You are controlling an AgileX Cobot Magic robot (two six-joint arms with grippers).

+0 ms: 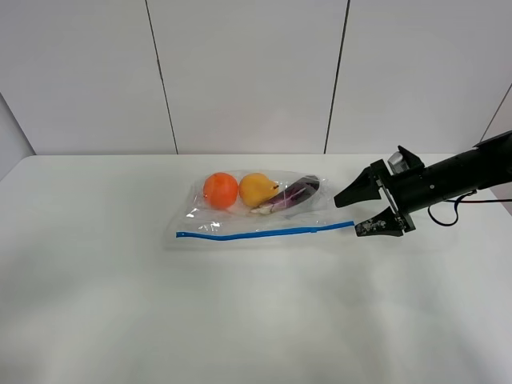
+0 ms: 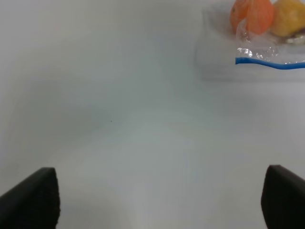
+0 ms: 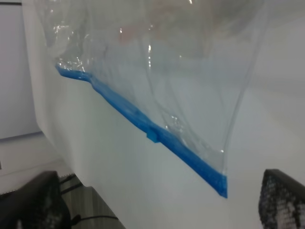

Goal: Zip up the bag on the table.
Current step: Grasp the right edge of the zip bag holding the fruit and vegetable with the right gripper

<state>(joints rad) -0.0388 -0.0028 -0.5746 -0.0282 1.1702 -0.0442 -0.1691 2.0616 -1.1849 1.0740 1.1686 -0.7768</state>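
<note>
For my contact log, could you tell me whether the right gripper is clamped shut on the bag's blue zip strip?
No, the right gripper stands open, jaws spread wide by the end of the zip strip.

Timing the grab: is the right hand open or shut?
Open. The right hand has its fingers wide apart at the end of the bag's zip strip, not closed on it.

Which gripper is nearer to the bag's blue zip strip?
Right. The right gripper sits by the end of the zip strip; the left gripper is well back from it.
</note>
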